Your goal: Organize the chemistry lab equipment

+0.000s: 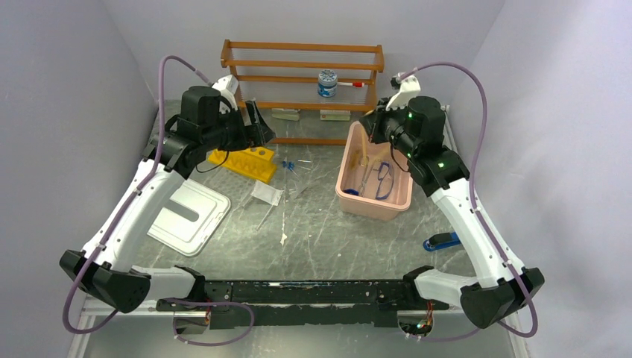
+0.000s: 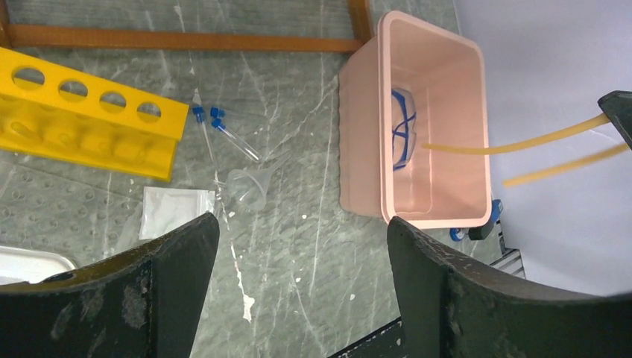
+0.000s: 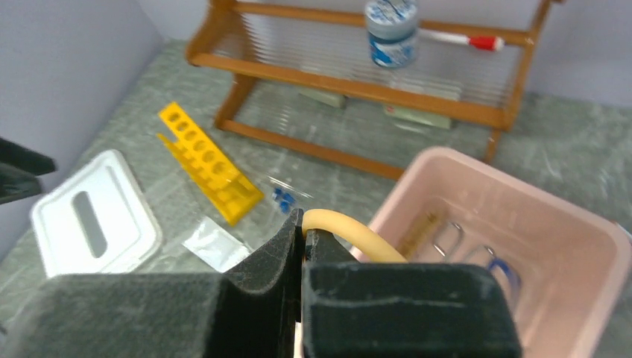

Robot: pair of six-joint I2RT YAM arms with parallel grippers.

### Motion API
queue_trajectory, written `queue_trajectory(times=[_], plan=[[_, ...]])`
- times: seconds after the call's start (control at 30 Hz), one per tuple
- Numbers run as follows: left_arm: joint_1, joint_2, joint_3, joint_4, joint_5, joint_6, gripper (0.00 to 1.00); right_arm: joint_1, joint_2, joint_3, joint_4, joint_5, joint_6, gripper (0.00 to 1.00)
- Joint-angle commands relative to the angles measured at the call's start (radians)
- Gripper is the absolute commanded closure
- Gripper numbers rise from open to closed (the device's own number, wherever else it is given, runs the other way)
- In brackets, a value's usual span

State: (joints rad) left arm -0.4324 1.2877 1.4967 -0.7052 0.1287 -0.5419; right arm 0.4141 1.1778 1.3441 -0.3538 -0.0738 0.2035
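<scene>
Your tally: tongs (image 1: 365, 173) in the pink bin (image 1: 350, 192) at the table's (image 1: 313, 224) right side, hose (image 3: 349, 230) pinched in your right claw (image 3: 302, 233) and dangling into it; rack (image 1: 242, 162) and tubes (image 1: 292, 165) outstanding toward the back-left corner, left claw (image 2: 302, 222) spread, empty.

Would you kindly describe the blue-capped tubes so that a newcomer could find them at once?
Start at the pink bin on the right of the table and look left toward the yellow rack. Between them lie the blue-capped tubes, thin and clear. Their bright blue caps set them apart from the clear funnel and white packet beside them.
</scene>
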Motion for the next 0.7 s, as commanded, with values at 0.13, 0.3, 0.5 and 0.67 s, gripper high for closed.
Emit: queue_trajectory(times=[0.13, 0.3, 0.5, 0.67], plan=[[0.009, 0.01, -0.043, 0.039, 0.04, 0.019, 0.14, -0.055, -0.022, -0.146, -0.054, 0.057, -0.002, 1.0], [0.009, 0.017, -0.064, 0.039, 0.045, 0.018, 0.15, -0.084, -0.023, -0.255, -0.019, 0.035, 0.045, 1.0], [0.009, 0.027, -0.082, 0.038, 0.045, 0.019, 0.15, -0.099, 0.033, -0.365, 0.006, -0.114, 0.11, 1.0], [0.009, 0.023, -0.101, 0.033, 0.045, 0.014, 0.16, -0.105, 0.095, -0.394, 0.061, -0.141, 0.209, 1.0]])
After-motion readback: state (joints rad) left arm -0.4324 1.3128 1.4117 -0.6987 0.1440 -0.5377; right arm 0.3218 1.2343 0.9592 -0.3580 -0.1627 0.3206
